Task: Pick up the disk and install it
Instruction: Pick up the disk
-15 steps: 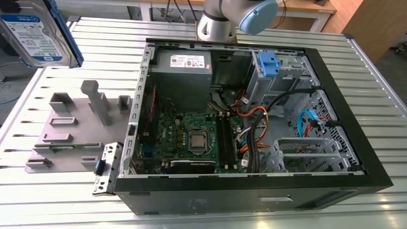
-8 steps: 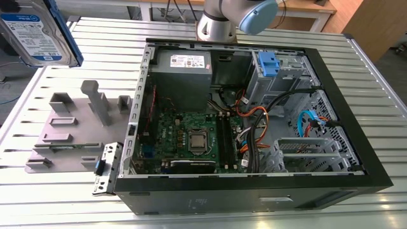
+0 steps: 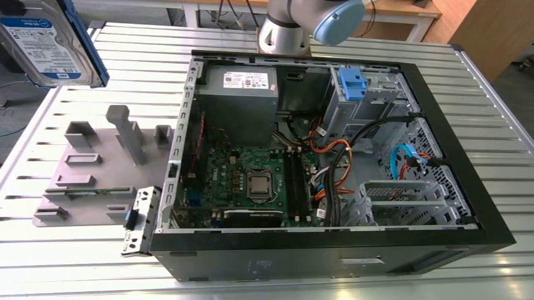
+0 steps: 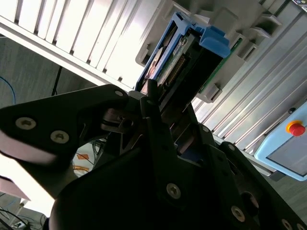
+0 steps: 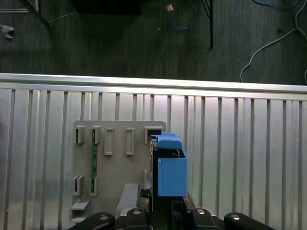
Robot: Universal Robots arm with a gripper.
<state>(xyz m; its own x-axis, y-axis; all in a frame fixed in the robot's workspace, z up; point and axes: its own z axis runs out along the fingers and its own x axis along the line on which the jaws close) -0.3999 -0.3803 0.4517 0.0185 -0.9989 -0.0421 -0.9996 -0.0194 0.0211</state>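
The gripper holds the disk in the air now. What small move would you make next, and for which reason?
Probably carry the disk sideways, toward the exterior view's right, without lowering it yet. The gripper is shut on it, the disk hangs above the grey holder plate and apart from it, and the open computer case lies to that side.

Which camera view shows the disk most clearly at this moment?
The exterior view: the disk shows its labelled face and blue frame there. In the second wrist view it is edge-on, clamped in the gripper; the first wrist view shows its blue carrier end.
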